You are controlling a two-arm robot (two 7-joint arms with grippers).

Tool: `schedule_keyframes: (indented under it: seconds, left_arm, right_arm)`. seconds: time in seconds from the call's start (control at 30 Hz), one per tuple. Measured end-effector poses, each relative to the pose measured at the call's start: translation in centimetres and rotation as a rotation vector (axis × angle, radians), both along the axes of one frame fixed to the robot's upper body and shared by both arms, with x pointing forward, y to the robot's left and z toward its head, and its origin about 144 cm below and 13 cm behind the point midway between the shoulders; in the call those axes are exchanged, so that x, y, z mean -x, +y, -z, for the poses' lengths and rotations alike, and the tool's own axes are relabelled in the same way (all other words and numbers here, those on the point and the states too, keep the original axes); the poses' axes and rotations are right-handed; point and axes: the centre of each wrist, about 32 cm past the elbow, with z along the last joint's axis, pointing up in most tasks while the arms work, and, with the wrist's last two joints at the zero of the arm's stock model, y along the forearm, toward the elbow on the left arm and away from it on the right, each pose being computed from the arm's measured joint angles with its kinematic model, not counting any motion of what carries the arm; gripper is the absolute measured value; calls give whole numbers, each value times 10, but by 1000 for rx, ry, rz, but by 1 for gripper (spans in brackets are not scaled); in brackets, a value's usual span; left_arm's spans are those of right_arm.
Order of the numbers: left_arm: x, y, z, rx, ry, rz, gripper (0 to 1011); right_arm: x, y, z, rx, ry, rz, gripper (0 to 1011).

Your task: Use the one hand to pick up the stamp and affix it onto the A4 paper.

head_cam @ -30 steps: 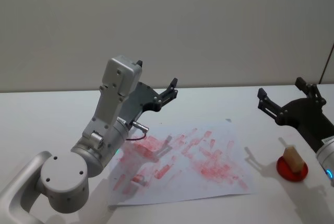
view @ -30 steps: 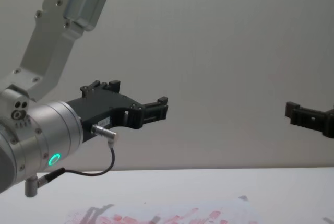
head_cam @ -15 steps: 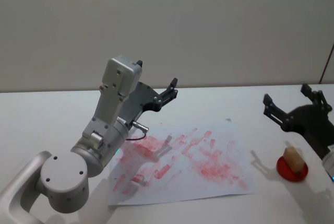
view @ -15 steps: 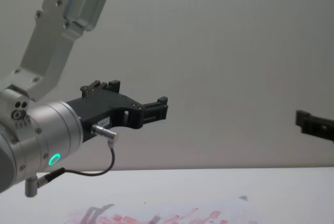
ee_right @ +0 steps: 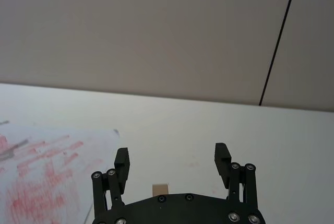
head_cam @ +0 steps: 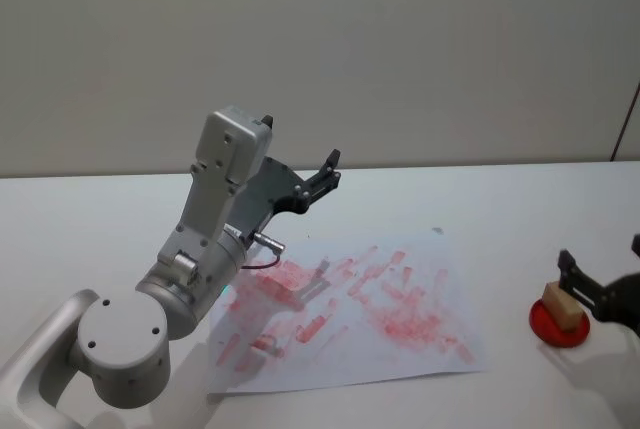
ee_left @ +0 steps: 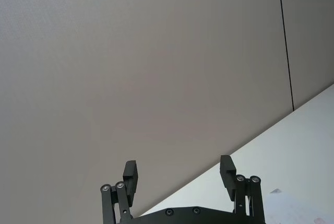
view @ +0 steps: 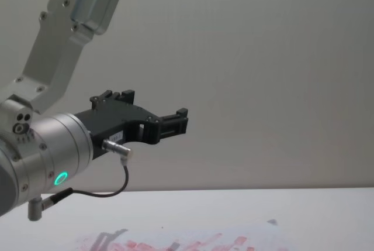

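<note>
left gripper [head_cam: 322, 177] is raised above the table's [head_cam: 480, 199] left half, over the far left part of the a4 paper [head_cam: 330, 354], pointing toward the wall. the chest view gives it from the side [view: 175, 123], well above the paper's far edge [view: 193, 242], on a silver cylinder with a green ring light [view: 60, 178] and a thin cable [view: 117, 189] looping under it. the left wrist view gives the spread: its fingers [ee_left: 130, 174] are wide apart with nothing between them, gripper [ee_left: 178, 174] aimed at the wall. the paper lies flat mid-table, covered in red-pink prints, and the head view has its whole outline, while the right wrist view has a corner of it [ee_right: 42, 166] off to one side. right of the paper, apart from it, the stamp [head_cam: 560, 304] stands on a round red pad [head_cam: 558, 329], per the head view. right gripper [head_cam: 602, 267] is low at the right edge just beside the stamp, one finger [head_cam: 575, 277] over it; cannot tell if it touches. the right wrist view shows this gripper [ee_right: 172, 158] with fingers [ee_right: 122, 160] spread wide, holding nothing, and the stamp [ee_right: 159, 189] a small tan block in the gap near the palm.
</note>
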Motion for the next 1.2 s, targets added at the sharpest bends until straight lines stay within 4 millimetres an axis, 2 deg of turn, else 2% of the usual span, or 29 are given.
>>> schedule_keyframes:
  seconds: [0.13,0.33,1.2]
  left_arm:
    - [0,0,0,0,0,0,1001]
    - [0,0,0,0,0,0,1001]
    - [0,0,0,0,0,0,1001]
  right_arm:
    - [8,-5,2,19,48,14,1001]
    - [9,-8,3,39,90,11,1001]
    - [-17,5,16,89,256,-56,1001]
